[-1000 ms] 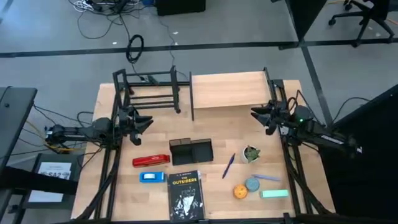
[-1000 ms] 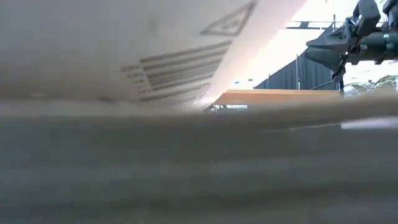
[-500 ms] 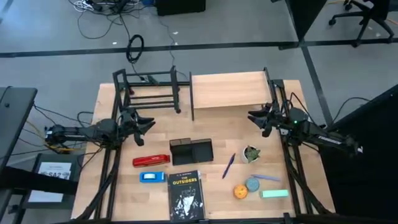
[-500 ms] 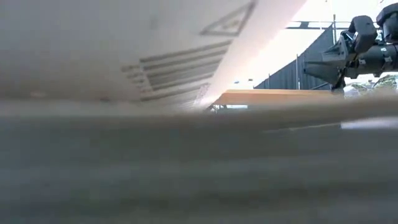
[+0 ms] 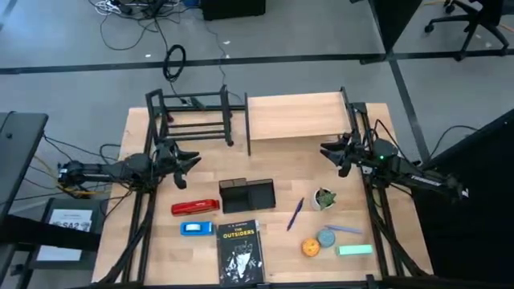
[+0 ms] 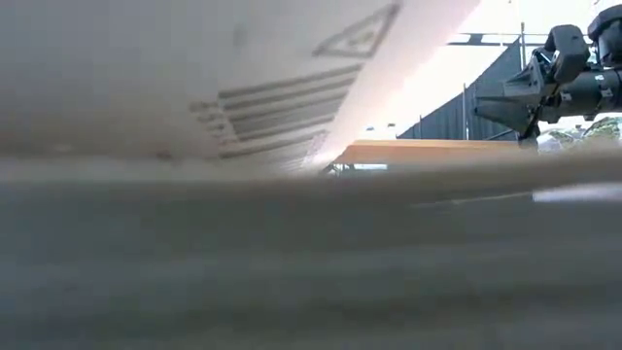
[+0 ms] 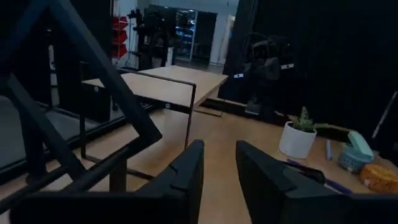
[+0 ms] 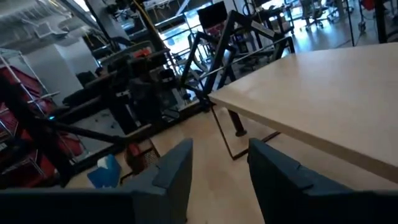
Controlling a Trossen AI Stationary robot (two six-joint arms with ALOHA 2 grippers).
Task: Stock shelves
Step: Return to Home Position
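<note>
- light wooden plank shelf on black legs (image 5: 293, 116) and black metal-tube rack (image 5: 195, 116): side by side, far edge of the pale wooden table (image 5: 210, 172).
- probably stiff and light; grip a leg or tube.
- left gripper (image 5: 191, 159), right gripper (image 5: 327, 150): fingers parted, empty.

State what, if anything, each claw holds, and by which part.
Nothing is held: the left claw and the right claw are both open, with nothing between their fingers.

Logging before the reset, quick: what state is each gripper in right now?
Left gripper: open, holding nothing.
Right gripper: open, holding nothing.
</note>
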